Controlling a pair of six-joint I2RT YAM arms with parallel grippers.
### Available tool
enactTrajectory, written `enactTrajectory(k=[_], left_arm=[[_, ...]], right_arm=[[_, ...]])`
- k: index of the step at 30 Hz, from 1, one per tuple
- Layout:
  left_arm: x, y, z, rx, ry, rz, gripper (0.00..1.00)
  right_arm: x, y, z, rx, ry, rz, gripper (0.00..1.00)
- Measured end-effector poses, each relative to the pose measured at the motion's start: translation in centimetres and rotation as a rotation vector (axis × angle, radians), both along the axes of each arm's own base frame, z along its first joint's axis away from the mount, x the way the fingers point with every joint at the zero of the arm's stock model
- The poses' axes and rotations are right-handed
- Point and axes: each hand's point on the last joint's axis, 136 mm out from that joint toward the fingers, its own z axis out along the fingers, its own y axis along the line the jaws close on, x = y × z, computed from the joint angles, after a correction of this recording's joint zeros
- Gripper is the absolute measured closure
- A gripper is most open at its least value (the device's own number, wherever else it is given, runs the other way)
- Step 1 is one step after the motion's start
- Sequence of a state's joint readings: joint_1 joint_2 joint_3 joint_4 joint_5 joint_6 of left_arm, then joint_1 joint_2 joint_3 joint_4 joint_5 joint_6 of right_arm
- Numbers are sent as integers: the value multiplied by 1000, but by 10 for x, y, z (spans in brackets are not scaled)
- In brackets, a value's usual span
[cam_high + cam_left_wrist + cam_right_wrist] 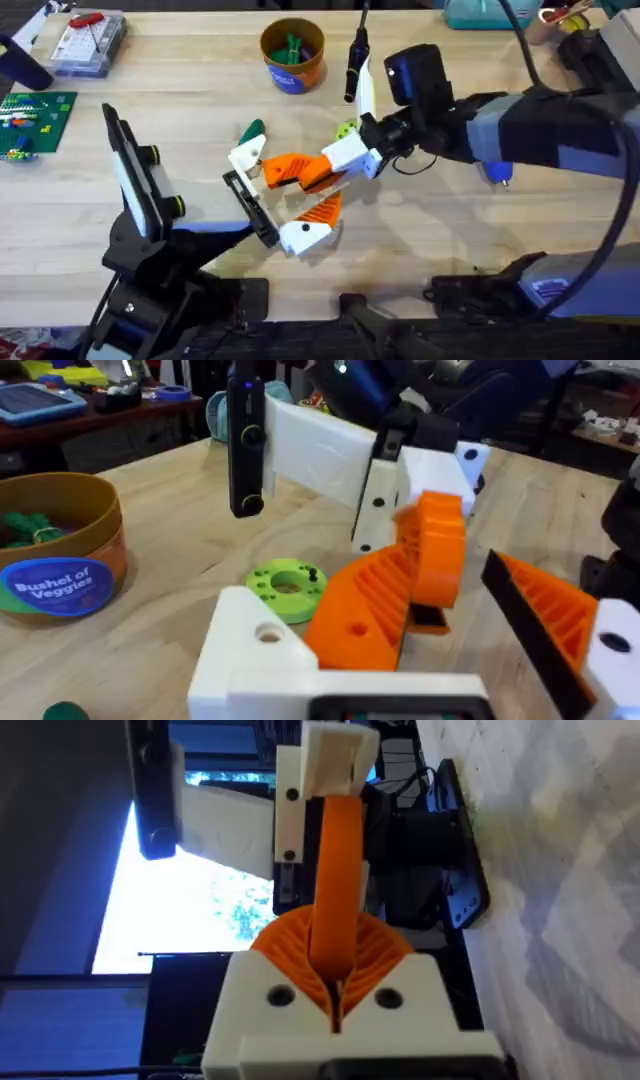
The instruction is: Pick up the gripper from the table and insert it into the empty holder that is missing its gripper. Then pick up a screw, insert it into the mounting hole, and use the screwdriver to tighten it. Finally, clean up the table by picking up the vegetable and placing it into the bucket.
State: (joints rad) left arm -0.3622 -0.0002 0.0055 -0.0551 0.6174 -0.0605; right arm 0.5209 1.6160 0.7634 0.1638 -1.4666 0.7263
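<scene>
The gripper piece (246, 158), a white base with an orange wedge, lies at the upper end of the black holder bar (252, 208). My right gripper (305, 175) is shut on its orange wedge (335, 870). In the left wrist view the piece's white base (262, 648) shows an open hole. My left gripper (322, 195) stands open, its mounted finger (305, 235) at the bar's lower end. The dark-green vegetable (252, 130) lies just beyond the piece. The bucket (293, 55) stands at the back. The blue screwdriver (497, 173) peeks from under the right arm. A screw stands in the lime-green disc.
A lime-green disc (285, 582) lies on the table behind the grippers. A black stick-shaped device (355, 62) with a white part stands near the bucket. A clear box (90, 42) and a green board (35, 120) sit at the far left.
</scene>
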Motion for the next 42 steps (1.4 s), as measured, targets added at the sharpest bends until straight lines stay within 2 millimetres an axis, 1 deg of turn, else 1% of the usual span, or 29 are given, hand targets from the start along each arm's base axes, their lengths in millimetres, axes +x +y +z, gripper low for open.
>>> enactTrajectory(k=[3, 14, 24, 33, 42], left_arm=[[0, 0, 0, 0, 0, 0, 10], [0, 0, 0, 0, 0, 0, 10], [0, 0, 0, 0, 0, 0, 10], [0, 0, 0, 0, 0, 1, 10], [0, 0, 0, 0, 0, 2, 10]], right_arm=[[1, 1, -2, -3, 5, 0, 985], [3, 2, -1, 14, -23, 0, 985], [-1, 5, 0, 17, -28, 14, 985], [1, 6, 3, 31, -50, 15, 985], [1, 6, 3, 24, -37, 14, 985]])
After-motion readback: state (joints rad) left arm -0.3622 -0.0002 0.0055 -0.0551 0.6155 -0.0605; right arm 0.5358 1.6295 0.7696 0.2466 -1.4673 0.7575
